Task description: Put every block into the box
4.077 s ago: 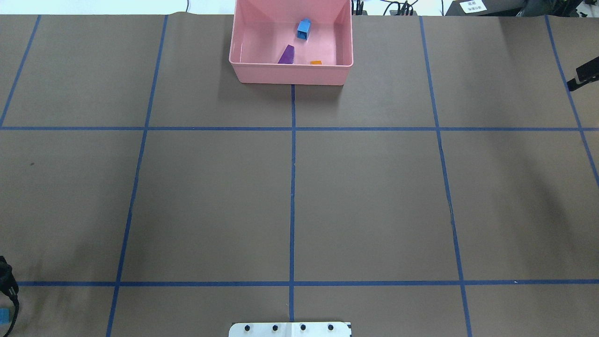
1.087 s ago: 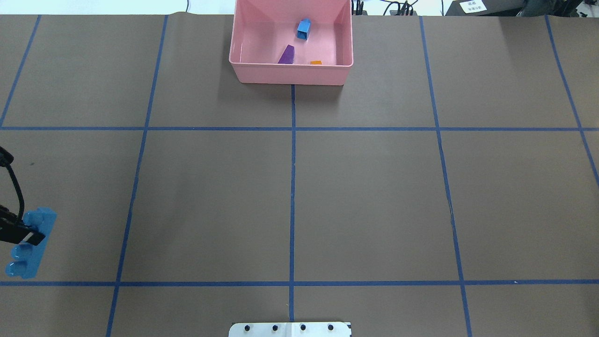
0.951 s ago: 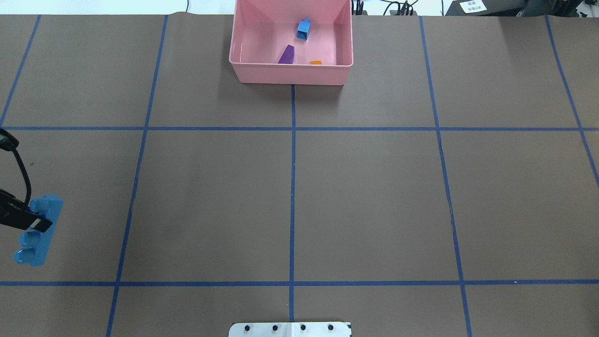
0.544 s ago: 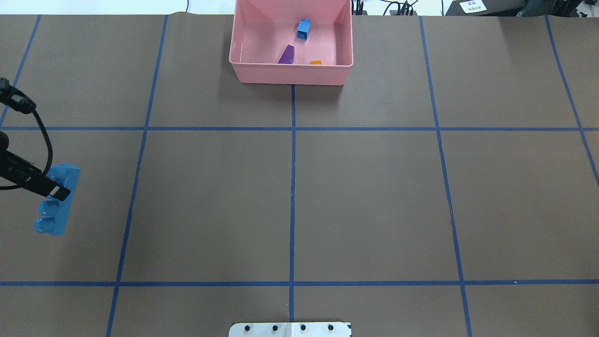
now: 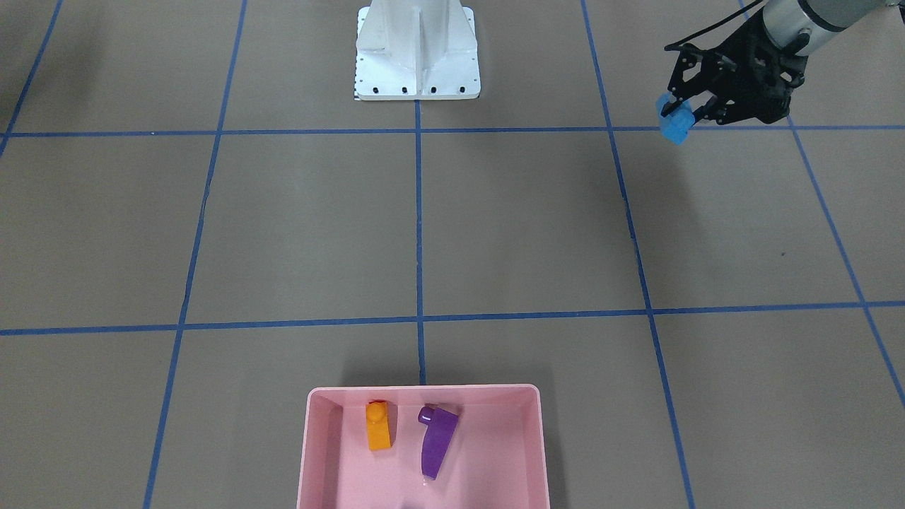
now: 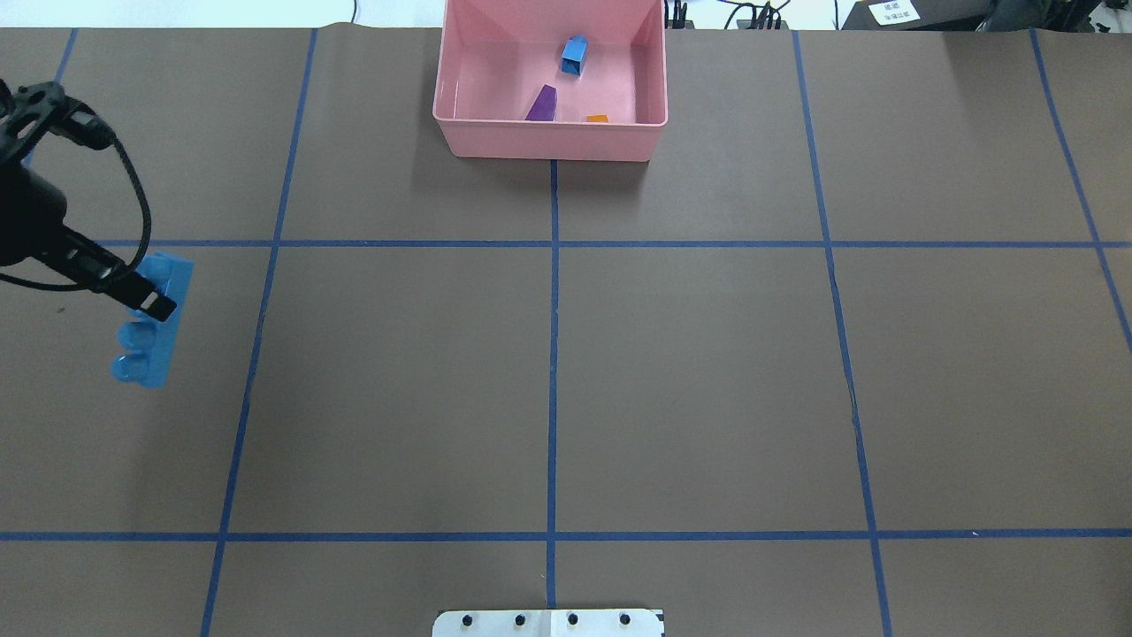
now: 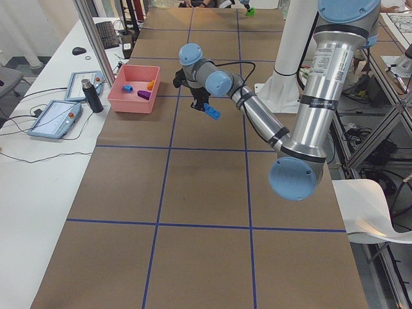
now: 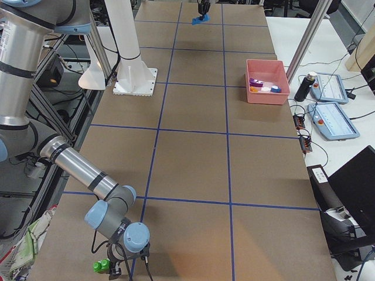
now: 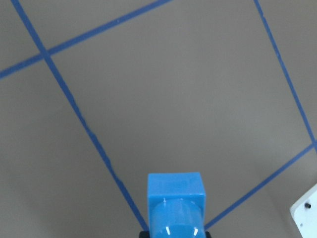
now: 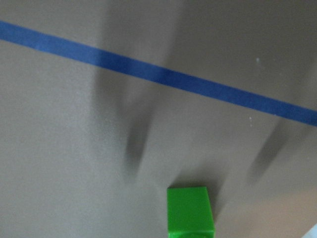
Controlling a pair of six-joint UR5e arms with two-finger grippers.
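My left gripper [image 6: 146, 303] is shut on the long blue brick [image 6: 152, 320] and holds it above the table's left side, well left of the pink box [image 6: 548, 143]. The brick also shows in the front view [image 5: 675, 121] and the left wrist view [image 9: 176, 206]. In the box lie the small blue brick [image 6: 575, 55], the purple sloped brick [image 6: 541, 103] and the orange sloped brick [image 6: 597, 118]. The bright green cube [image 8: 101, 266] is at my right gripper [image 8: 114, 270], far from the box. The cube shows at the bottom of the right wrist view [image 10: 190, 210]. That gripper is open.
The white robot base [image 6: 548, 623] stands at the table's near edge. Blue tape lines cross the brown table cover. Tablets and a dark bottle [image 7: 89, 95] sit on the side bench beyond the box.
My left gripper has carried the long blue brick away from the robot's edge and a little rightward. A dark part at the overhead view's right edge has left that view.
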